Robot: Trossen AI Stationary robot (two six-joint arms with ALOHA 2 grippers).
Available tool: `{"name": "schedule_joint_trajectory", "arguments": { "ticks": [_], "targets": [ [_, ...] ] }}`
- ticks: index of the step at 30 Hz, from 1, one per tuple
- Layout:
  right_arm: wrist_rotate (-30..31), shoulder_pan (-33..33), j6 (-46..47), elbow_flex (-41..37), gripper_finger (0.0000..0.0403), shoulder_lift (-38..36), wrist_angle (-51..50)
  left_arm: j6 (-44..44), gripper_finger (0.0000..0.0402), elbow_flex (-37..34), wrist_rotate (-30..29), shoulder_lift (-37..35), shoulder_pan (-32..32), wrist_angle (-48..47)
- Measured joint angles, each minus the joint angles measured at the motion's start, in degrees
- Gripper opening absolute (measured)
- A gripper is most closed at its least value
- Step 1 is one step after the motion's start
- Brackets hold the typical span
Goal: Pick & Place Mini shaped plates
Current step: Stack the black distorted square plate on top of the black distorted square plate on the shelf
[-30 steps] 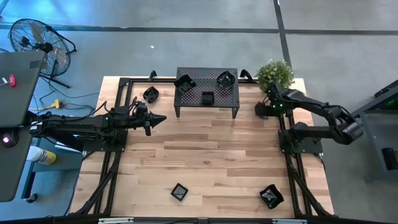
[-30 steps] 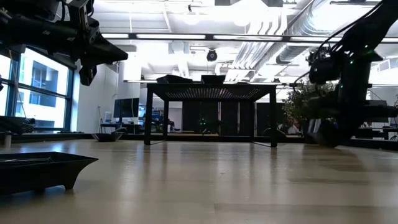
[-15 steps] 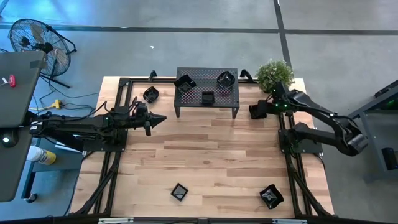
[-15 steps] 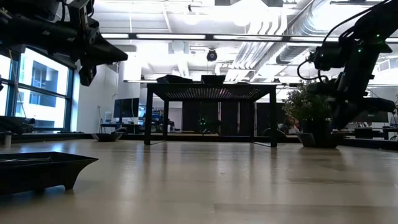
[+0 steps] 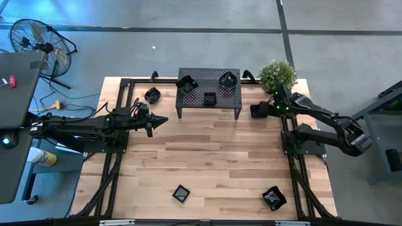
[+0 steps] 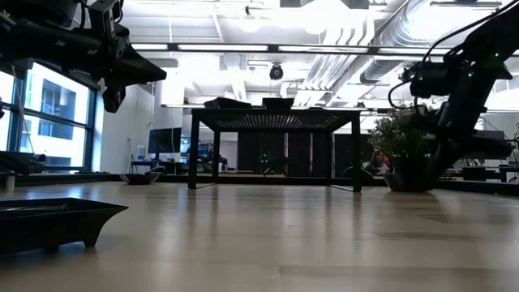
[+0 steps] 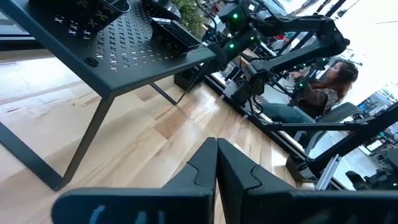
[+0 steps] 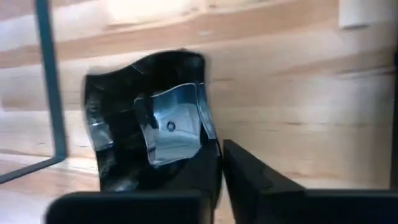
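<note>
Now, glossy plate (image 8: 149,134) pinched in right end effector (image 8: 221,165).

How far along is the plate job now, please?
Three plates already sit on the rack. The right gripper holds one plate beside the rack. Three more plates lie on the table; the left gripper waits, shut.

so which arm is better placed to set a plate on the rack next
Right. The right hand sits just off the right end of the rack and appears to grip a glossy black plate. The left hand hovers shut and empty off the rack's left side.
</note>
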Motion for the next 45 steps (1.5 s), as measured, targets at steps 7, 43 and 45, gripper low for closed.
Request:
{"name": "schedule_joint_trajectory", "arguments": {
  "ticks": [7, 43, 45],
  "targets": [
    [-0.89, 0.0, -0.03, 3.25, 0.0004, -4.46, -2.97, 0.0, 0.0001, 0.0, 0.03, 0.0, 0.0, -0.08],
    [7.59, 6.86, 14.06, -3.53, 0.0008, 4.56, 15.05, 1.36, 0.0001, 0.0, 0.14, -0.02, 0.0, -0.51],
    [7.8, 6.86, 14.08, -3.51, 0.0009, 4.52, 14.67, 1.36, 0.0001, 0.0, 0.14, -0.02, 0.0, -0.49]
  ]
}}
